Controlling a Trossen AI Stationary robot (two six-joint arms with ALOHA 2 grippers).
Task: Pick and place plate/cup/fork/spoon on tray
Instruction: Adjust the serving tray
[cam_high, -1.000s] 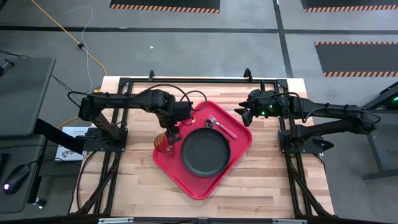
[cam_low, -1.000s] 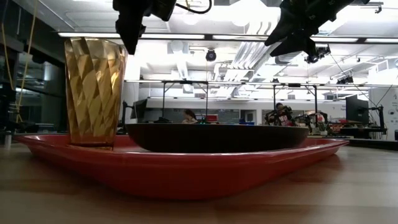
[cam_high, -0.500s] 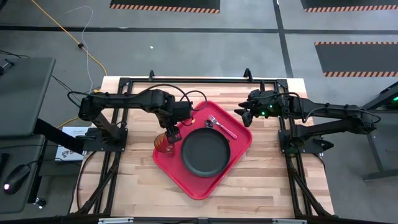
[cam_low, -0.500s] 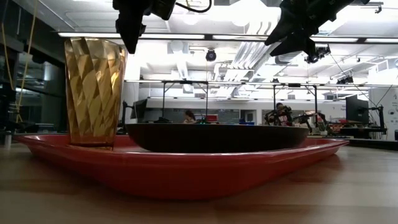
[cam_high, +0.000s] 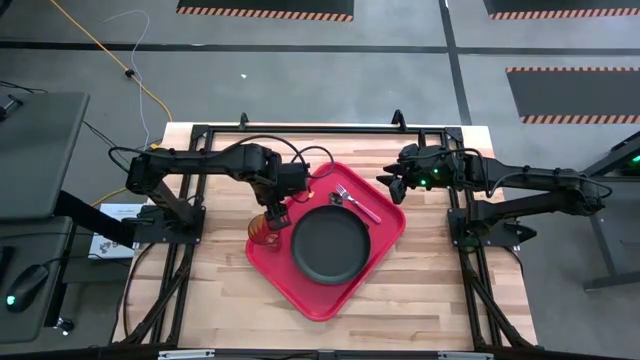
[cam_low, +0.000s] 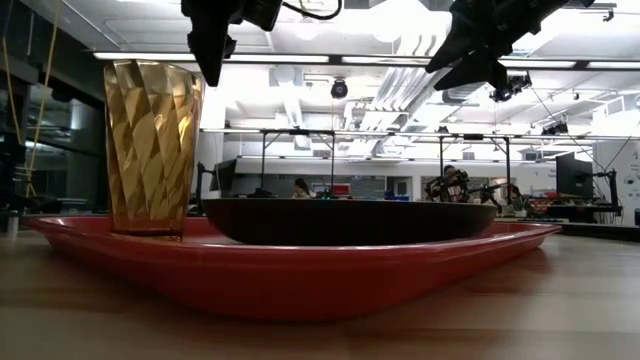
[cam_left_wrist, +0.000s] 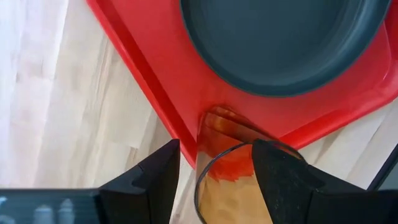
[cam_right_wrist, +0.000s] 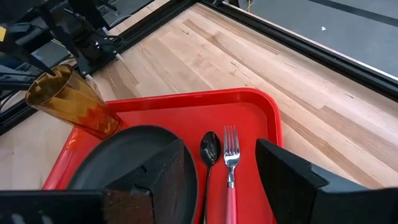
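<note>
Cup (cam_low: 152, 150) stands upright at the red tray's (cam_high: 385, 240) left corner, beside the plate (cam_high: 330, 246). Left gripper (cam_high: 277, 212) hovers above it, jaws parted and empty; right gripper (cam_high: 392, 187), also parted and empty, waits by the tray's far corner.

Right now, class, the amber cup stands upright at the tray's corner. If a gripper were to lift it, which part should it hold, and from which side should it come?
Grip the cup across its upper wall near the rim, coming from above. It stands upright on the tray, widening upward, and the plate crowds one side. The left gripper is open above it.
</note>
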